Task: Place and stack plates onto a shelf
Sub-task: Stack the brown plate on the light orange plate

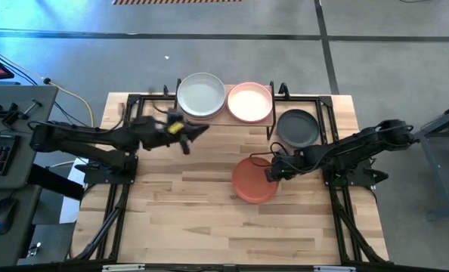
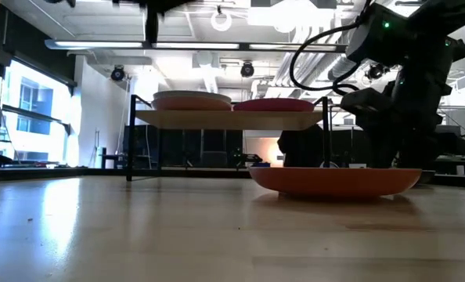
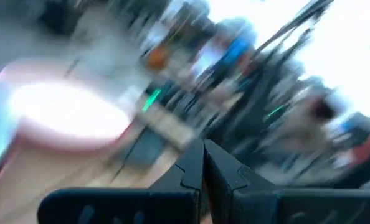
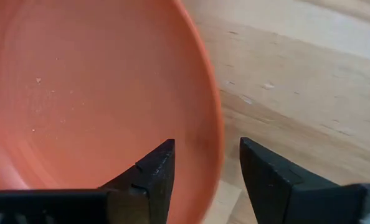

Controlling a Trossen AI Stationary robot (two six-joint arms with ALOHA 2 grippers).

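Centre-right of the high view, your right gripper (image 1: 273, 172) sits at the round matte terracotta plate (image 1: 252, 181) on the large wooden tabletop (image 1: 179, 211), jaws part open astride its rim, nothing held. This looks like the pick step: you close, lift, carry to the small wood-topped shelf (image 2: 225, 119) at upper centre. Left gripper (image 1: 185, 134) is shut, empty.

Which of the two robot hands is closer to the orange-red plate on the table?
The right gripper: its open fingers straddle the terracotta plate rim. The left gripper, fingers shut, is away by the shelf.
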